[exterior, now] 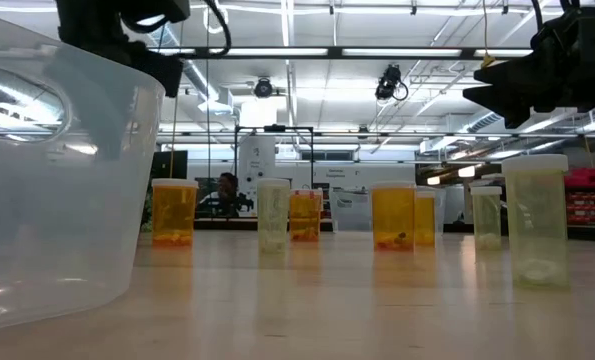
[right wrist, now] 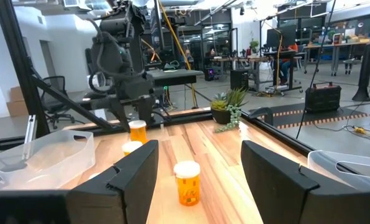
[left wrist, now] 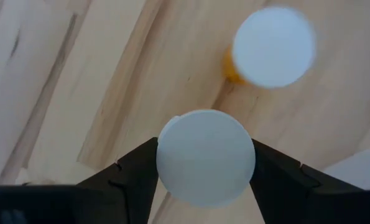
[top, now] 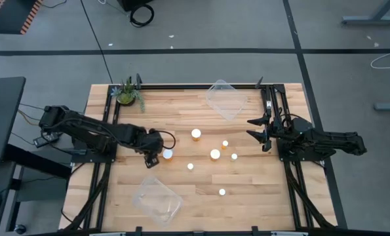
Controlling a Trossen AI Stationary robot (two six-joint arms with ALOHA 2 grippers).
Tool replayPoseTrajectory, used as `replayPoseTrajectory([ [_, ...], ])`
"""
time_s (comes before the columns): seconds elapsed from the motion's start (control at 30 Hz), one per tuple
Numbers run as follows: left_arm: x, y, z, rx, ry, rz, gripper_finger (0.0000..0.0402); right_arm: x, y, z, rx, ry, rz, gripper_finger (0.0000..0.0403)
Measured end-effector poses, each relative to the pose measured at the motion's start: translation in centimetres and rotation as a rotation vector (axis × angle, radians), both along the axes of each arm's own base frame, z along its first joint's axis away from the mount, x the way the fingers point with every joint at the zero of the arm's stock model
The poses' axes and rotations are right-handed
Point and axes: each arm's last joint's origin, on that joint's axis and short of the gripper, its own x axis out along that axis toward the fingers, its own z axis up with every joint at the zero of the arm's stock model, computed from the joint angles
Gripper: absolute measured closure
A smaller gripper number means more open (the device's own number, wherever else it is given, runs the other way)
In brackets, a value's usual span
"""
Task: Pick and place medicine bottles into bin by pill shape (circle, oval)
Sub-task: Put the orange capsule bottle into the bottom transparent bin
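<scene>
Several medicine bottles with white caps stand on the wooden table, among them a wide one (top: 196, 134), another wide one (top: 215, 154) and a narrow one (top: 222, 192). They show in a row in the low view (exterior: 393, 215). My left gripper (top: 156, 157) points down at the table's left middle, shut on one more bottle's white cap (left wrist: 205, 157). It hides that bottle in the high view. A further bottle (top: 168, 154) stands just beyond it (left wrist: 273, 46). My right gripper (top: 259, 129) is open and empty above the table's right side (right wrist: 197, 168). My left gripper pinches the bottle's round white cap between its two fingers (left wrist: 135, 171), one on each opposite side of the cap's rim (left wrist: 166, 162). The fingers come from above, pointing down. The cap hides the bottle's body, and I cannot tell whether it is lifted.
A clear plastic bin (top: 224, 98) lies at the far middle, and another (top: 156, 198) at the near left, filling the low view's left (exterior: 57, 180). A small green potted plant (top: 127, 94) stands at the far left corner. Black frame rails run along the table's sides.
</scene>
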Motion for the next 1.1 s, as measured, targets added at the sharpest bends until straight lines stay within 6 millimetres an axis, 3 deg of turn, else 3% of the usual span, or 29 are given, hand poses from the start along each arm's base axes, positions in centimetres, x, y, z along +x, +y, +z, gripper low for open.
replayPoseTrajectory([
  [0.37, 0.5, -0.1, 2.8, -0.008, -0.002, -0.004, 0.017, 0.0, 0.0, 0.0, 0.0, -0.001, 0.0, 0.0166],
  [0.6, 1.1, -0.5, 4.5, -0.106, -0.044, -0.018, 0.018, 0.0, 0.0, 0.0, 0.0, 0.0, 0.0, 0.0166],
  [1.1, 1.3, -2.6, 5.0, -0.255, -0.088, -0.05, 0.018, 0.0, 0.0, 0.0, 0.0, 0.0, 0.0, 0.0166],
])
